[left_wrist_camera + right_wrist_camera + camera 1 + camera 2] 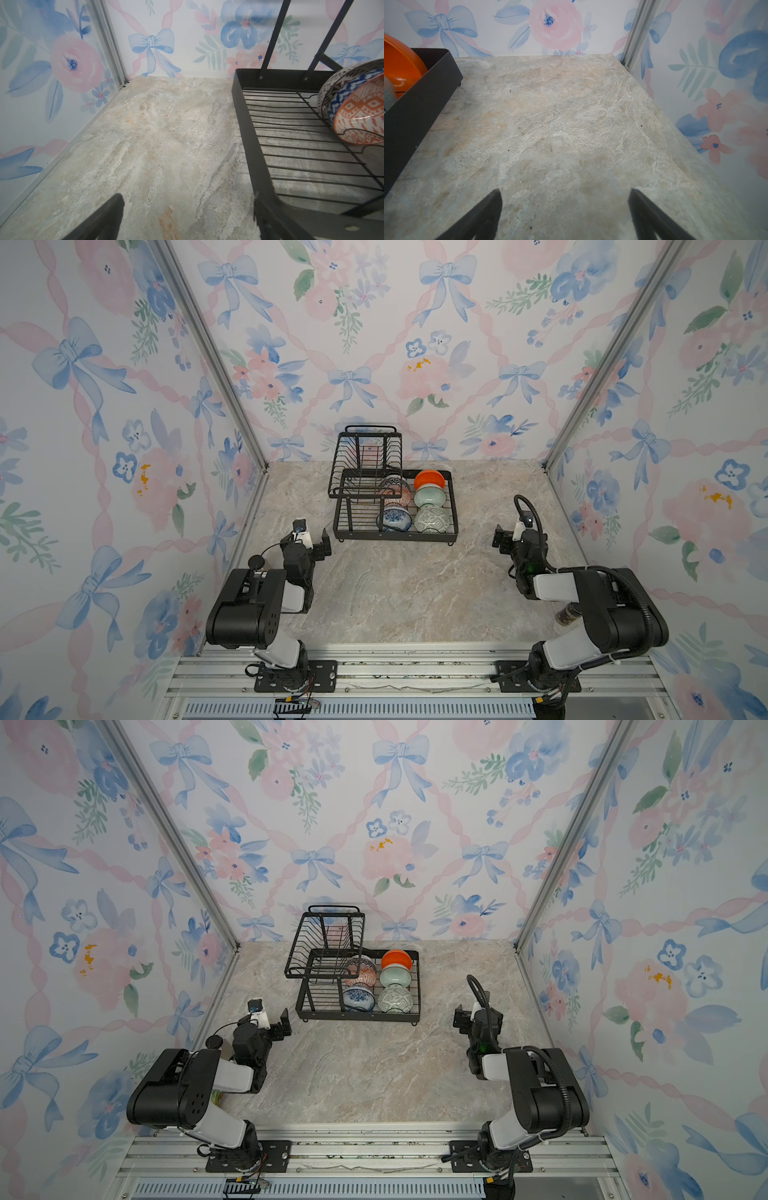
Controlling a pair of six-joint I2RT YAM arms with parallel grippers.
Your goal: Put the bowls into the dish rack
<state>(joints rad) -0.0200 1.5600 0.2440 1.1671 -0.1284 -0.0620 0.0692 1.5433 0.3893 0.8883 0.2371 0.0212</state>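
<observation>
Apparently loaded: bowls [432, 519] sat in the rack [399, 536]; left gripper [188, 197], right gripper [564, 193] gaped empty. Best kept clear of it.

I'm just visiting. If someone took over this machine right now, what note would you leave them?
Left gripper: jaws open, empty, near the dish rack.
Right gripper: same, off its right side.
Bowls sit in its lower tray: plain orange, mint green, green geometric, blue floral, orange patterned, black patterned behind it.
Done: loading looks complete.
Left: nothing I can see; no bowl shows on the table.
</observation>
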